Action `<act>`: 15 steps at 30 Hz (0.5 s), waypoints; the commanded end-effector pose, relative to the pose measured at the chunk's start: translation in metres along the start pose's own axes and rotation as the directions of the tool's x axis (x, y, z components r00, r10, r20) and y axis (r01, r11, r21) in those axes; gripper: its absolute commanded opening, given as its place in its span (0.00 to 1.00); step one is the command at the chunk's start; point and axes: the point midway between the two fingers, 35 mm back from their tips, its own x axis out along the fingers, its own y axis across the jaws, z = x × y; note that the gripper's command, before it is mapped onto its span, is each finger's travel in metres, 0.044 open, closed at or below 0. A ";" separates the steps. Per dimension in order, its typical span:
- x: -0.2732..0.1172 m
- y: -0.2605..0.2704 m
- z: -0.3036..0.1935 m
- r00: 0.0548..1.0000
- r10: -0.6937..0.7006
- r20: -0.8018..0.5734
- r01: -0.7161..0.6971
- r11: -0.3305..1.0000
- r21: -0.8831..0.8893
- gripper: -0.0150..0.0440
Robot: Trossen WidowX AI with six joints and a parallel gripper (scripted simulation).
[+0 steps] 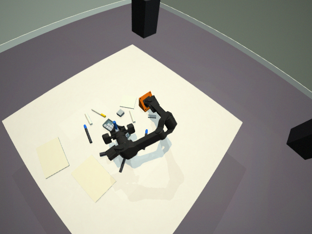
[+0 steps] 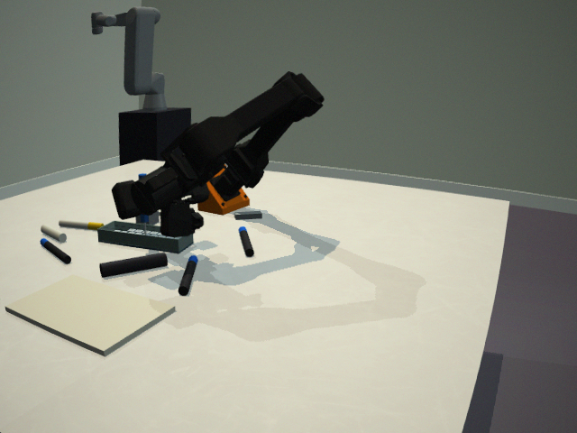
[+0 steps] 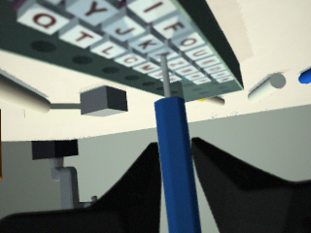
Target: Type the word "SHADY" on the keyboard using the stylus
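The stylus has a blue body (image 1: 114, 125) (image 2: 144, 217) (image 3: 172, 165) and a thin grey tip. My gripper (image 3: 174, 147) is shut on its blue body and holds it roughly upright over the keyboard, tip down. The keyboard (image 2: 140, 240) (image 3: 96, 65) is a dark green tray with white letter keys, partly hidden under the arm in the top view. In the wrist view the tip stands over the key just beyond the K key. It covers most of that key's letter, and I cannot tell whether it touches or presses the key.
Around the keyboard lie a grey block (image 1: 120, 112) (image 3: 103, 100), a yellow-ended white stick (image 1: 98, 112) (image 2: 81, 225), white cylinders (image 1: 88, 118) (image 1: 132, 116), blue-capped black markers (image 1: 87, 134) (image 2: 245, 241) (image 2: 187, 275), a thick black cylinder (image 2: 133, 264) and flat cream pads (image 1: 52, 157) (image 1: 93, 178).
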 end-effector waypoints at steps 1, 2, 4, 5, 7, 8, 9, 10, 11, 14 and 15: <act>0.002 0.001 0.002 1.000 0.004 0.003 -0.004 1.000 0.003 0.39; 0.002 0.001 0.003 1.000 0.004 0.003 -0.004 1.000 0.003 0.39; 0.003 0.001 0.003 1.000 0.004 0.003 -0.004 1.000 0.003 0.39; 0.003 0.001 0.004 1.000 0.004 0.003 -0.004 1.000 0.003 0.39; 0.003 0.001 0.004 1.000 0.004 0.004 -0.004 1.000 0.003 0.39; 0.003 0.001 0.003 1.000 0.004 0.003 -0.004 1.000 0.003 0.39; 0.002 0.001 0.002 1.000 0.004 0.003 -0.004 1.000 0.003 0.39; 0.002 0.001 0.002 1.000 0.004 0.003 -0.004 1.000 0.003 0.39; 0.002 0.001 0.002 1.000 0.004 0.003 -0.004 1.000 0.003 0.39; 0.002 0.001 0.002 1.000 0.004 0.003 -0.004 1.000 0.003 0.39; 0.002 0.001 0.002 1.000 0.004 0.003 -0.004 1.000 0.003 0.39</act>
